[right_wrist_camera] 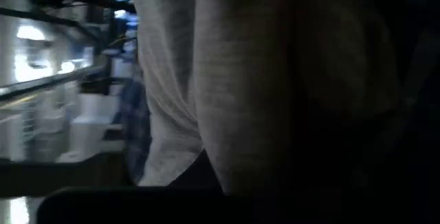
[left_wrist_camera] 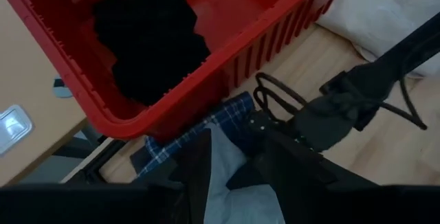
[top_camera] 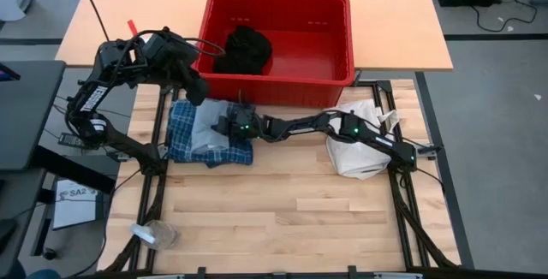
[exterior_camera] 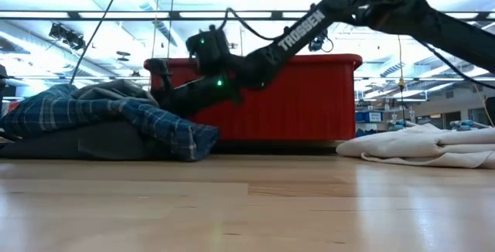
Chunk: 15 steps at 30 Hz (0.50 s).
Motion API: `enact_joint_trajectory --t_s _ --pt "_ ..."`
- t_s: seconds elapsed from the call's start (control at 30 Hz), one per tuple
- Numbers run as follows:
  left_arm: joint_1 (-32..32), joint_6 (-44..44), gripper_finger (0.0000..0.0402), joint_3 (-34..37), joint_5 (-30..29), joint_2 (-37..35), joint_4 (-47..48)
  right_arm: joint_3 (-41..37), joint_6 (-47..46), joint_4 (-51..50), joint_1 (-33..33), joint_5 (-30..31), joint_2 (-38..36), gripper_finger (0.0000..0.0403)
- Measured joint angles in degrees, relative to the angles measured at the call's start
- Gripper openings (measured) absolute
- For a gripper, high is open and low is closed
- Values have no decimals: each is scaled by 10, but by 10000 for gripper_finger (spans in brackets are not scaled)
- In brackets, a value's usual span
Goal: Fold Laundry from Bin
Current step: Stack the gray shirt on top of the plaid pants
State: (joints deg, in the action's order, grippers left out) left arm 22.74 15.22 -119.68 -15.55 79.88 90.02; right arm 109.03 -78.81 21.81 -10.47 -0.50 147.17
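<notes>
The red bin [top_camera: 330,22] stands at the far edge of the wooden table [top_camera: 282,202], and one black garment [top_camera: 243,50] lies bunched inside it. Just in front of the bin, a blue-and-white plaid shirt [top_camera: 181,129] sits in a low heap with a light grey piece [top_camera: 210,127] lying on top of it. The right gripper [top_camera: 229,126] reaches across from the right side and rests on that grey piece; its wrist view is filled with grey ribbed cloth pressed close, and its fingers are nearly together, apparently pinching the fabric. The left gripper [top_camera: 195,91] hangs above the far edge of the heap, beside the bin's near wall, with its fingers [left_wrist_camera: 196,176] partly apart and nothing seen between them. A white fabric bag [top_camera: 355,146] lies under the right arm, well apart from the heap. The main risk is that a thin pinch takes only one layer, so a pull would drag the grey piece into a twist rather than a flat fold, or haul the plaid shirt along beneath it. The two grippers are also close together over the same heap and could collide, and the left one could knock against the bin wall.
</notes>
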Motion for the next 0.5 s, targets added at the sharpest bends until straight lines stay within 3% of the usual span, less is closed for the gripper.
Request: enact_joint_trajectory --t_s 0.1,0.27,0.37,0.5 --pt "0 0 143 0 0 0 0 1 -18 61 -6 -47 15 81" --pt "0 1 143 0 0 0 0 -2 30 72 -13 -100 3 210" --pt "0 2 143 0 0 0 0 -2 41 6 -16 -85 -27 268" --pt "0 -4 143 0 0 0 0 -2 115 -101 -16 -29 -73 282"
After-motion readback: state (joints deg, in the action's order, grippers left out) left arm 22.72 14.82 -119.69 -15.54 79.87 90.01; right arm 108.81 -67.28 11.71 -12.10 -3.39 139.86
